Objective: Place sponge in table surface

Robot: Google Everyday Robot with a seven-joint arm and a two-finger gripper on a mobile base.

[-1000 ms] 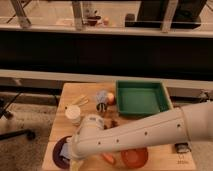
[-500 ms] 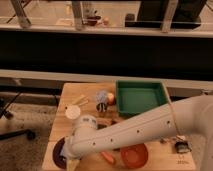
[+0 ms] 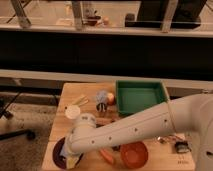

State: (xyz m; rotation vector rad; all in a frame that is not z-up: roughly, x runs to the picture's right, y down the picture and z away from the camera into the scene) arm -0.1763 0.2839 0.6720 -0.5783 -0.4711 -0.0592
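Observation:
The sponge (image 3: 102, 95) is a small pale blue pad lying mid-table on the light wooden table surface (image 3: 75, 92), next to a small orange object (image 3: 111, 98). My gripper (image 3: 71, 156) is at the front left corner, lowered over a dark purple bowl (image 3: 59, 151), well away from the sponge. The white wrist covers most of the fingers, and a pale yellowish bit shows under it. The white arm (image 3: 145, 125) runs in from the right across the front of the table.
A green tray (image 3: 140, 96) stands at the back right. A white cup (image 3: 73, 112) and a yellowish packet (image 3: 80, 100) are on the left. An orange-brown bowl (image 3: 134, 154) and a carrot-like piece (image 3: 106, 156) lie at the front. Small dark items (image 3: 180, 146) sit at the right edge.
The forearm has moved only slightly. The gripper has stayed over the purple bowl.

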